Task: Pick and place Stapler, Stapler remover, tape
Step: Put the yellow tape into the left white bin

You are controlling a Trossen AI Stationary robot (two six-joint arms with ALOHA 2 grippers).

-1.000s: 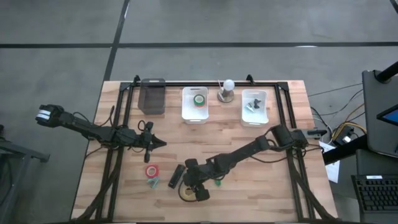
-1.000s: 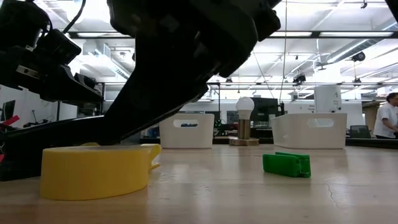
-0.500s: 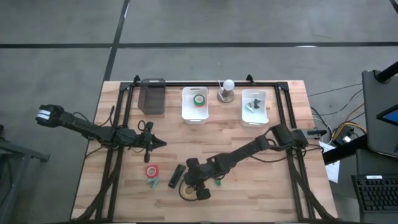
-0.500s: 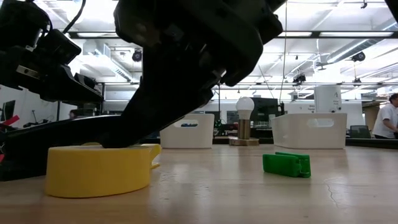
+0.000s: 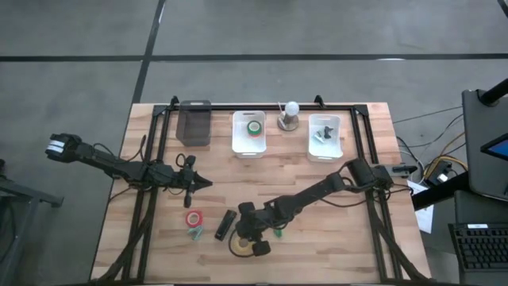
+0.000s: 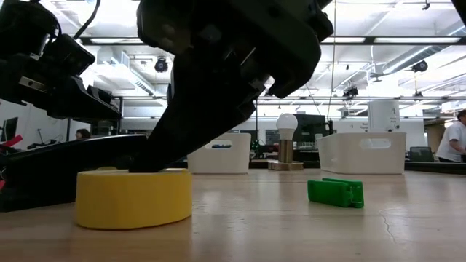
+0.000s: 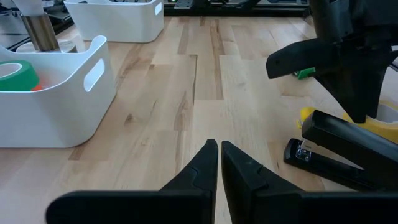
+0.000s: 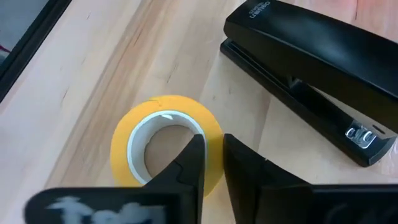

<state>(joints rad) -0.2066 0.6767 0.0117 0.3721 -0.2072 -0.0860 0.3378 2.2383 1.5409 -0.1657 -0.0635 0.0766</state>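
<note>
My right jaws (image 8: pixel 211 152) pinch the yellow tape's (image 8: pixel 140 146) wall beside the stapler (image 8: pixel 311 74); left jaws (image 7: pixel 219 158) pressed together.

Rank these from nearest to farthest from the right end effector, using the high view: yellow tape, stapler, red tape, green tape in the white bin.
1. yellow tape, at the right end effector, near table edge.
2. stapler, just beside.
3. red tape, farther left.
4. green tape, in the far white bin.
</note>
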